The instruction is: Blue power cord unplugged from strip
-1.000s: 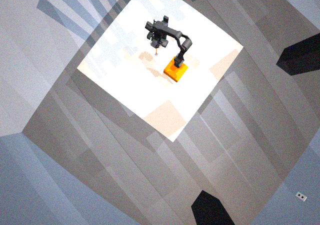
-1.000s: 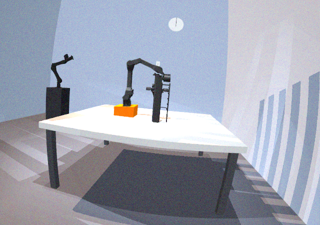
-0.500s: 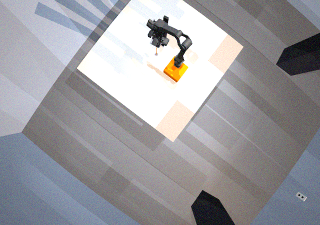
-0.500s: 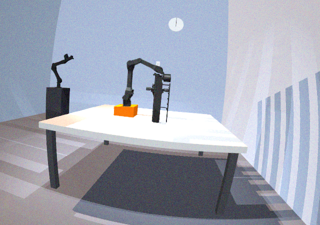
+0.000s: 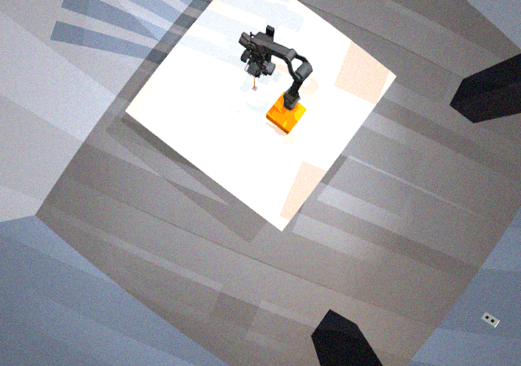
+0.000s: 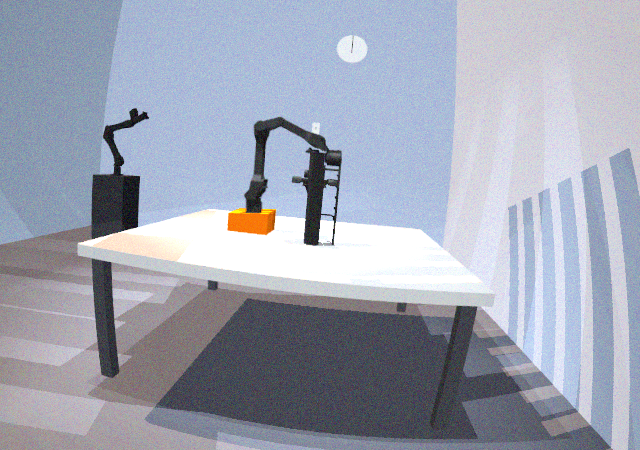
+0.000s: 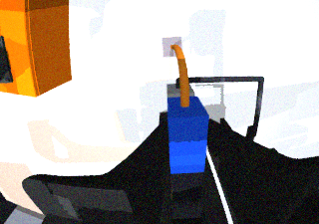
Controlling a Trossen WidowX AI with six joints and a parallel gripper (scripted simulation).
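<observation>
- The black arm's gripper (image 6: 312, 238) is pointing straight down, its tip reaching the white worktop (image 6: 361, 274) just to the right of the orange box-shaped arm base (image 6: 251, 221) in the exterior view.
- In the wrist view the dark fingers are flanking a blue box-shaped plug (image 7: 187, 134) on both sides. I am judging them to be clamping it rather than standing open around it.
- A thin orange cord (image 7: 181, 75) is rising out of the far end of the plug and curving to a small pale grey square (image 7: 170, 47) on the worktop beyond.
- The power strip itself is not showing as a distinct shape. It may be lying under the dark mass of the gripper, though I cannot tell.
- The step in hand appears to be securing the grasp before the pull, so the plug is probably not yet drawn free.
- Doing it well is meaning three things:
  - keeping the plug centred between the fingers, with flat contact on both of its side faces;
  - pulling along the plug's own axis, not sideways, so the prongs are not binding and the strip is not being dragged along;
  - opening the fingers wide only once the plug is out, then backing away from plug, cord and strip alike.
</observation>
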